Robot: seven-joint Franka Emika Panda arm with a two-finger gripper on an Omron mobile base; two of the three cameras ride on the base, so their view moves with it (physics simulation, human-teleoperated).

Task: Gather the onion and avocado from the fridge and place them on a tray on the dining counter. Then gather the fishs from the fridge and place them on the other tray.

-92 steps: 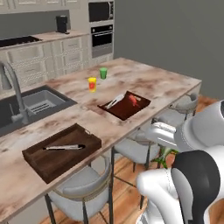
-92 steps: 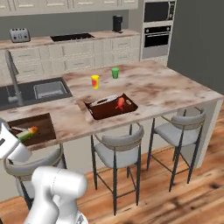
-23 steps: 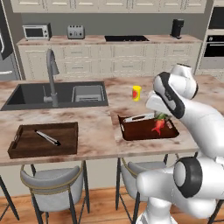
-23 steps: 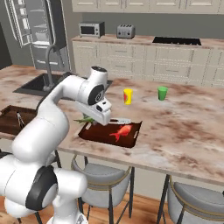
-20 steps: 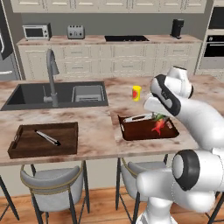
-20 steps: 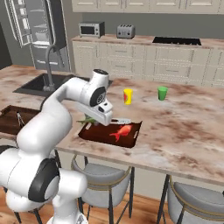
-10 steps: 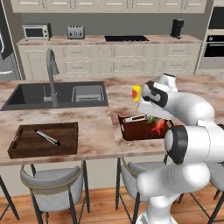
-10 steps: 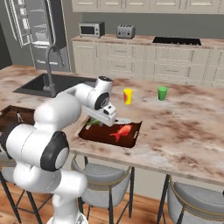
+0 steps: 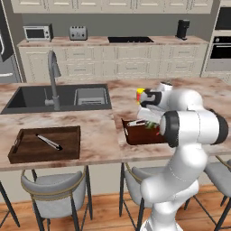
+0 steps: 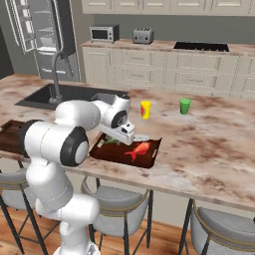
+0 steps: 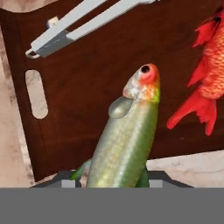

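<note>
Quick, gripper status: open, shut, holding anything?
Gripper: shut on the green fish, held over the reddish-brown tray.

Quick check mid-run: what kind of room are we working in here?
A home-style kitchen, by the look of it: an island counter with a sink and arched faucet, a microwave and toaster on the back counter, and a built-in oven.

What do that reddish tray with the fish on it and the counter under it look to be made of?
The reddish-brown raised-rim tray looks like wood with a smooth, dark-stained finish: faint streaky grain and a cut-out handle slot show in the hand view. The beige-brown island counter top looks like polished marbled stone, with cloudy brown veining. Both are rendered, so this is only how they appear.
</note>
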